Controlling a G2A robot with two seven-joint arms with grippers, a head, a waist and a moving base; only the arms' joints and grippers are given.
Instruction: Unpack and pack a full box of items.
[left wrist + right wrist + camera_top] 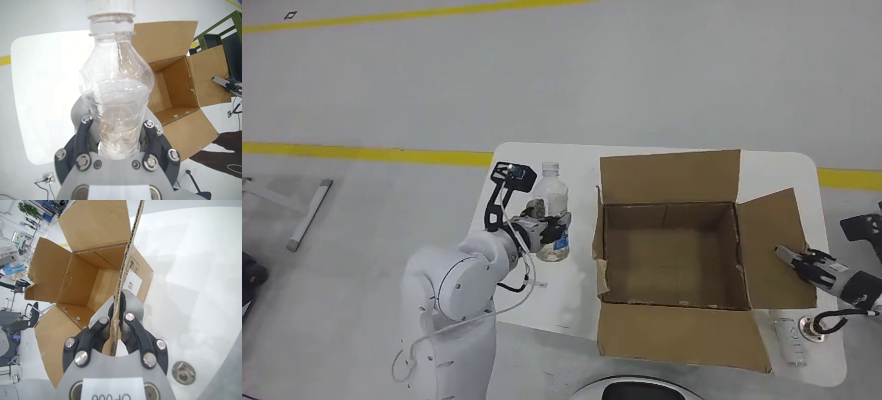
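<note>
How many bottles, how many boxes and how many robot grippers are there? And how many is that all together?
Bottles: 1, the clear bottle held in the left gripper
Boxes: 1, the open brown box
Grippers: 2, the left gripper and the right gripper, which pinches a flap of the box
Total: 4

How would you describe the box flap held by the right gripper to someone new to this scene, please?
On the white table stands an open brown cardboard box, flaps folded open. The flap is the one on the side away from the clear plastic bottle; alone among the flaps, its edge is pinched in the right gripper.
</note>
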